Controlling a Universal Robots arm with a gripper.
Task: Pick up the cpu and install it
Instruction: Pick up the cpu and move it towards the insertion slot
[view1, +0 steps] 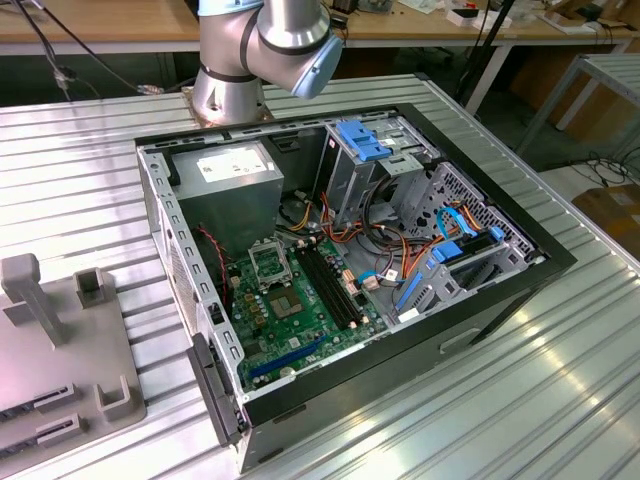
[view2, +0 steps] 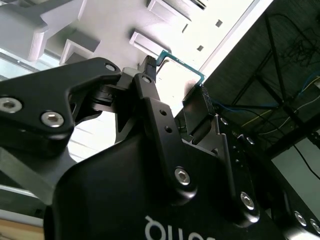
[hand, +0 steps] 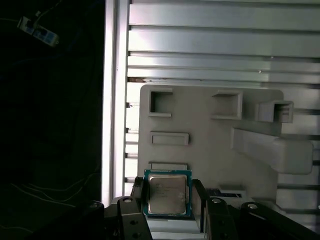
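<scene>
Two black gripper fingers (hand: 140, 197): pinched on flat silver-topped square cpu (hand: 167, 194), at pale grey moulded tray (hand: 210, 145).
Grip: level, centred hold is judged safest.

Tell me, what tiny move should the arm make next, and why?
Probably a short lift straight up: the end effector looks closed on the cpu at the grey holder, while the socket sits inside the computer case.
</scene>
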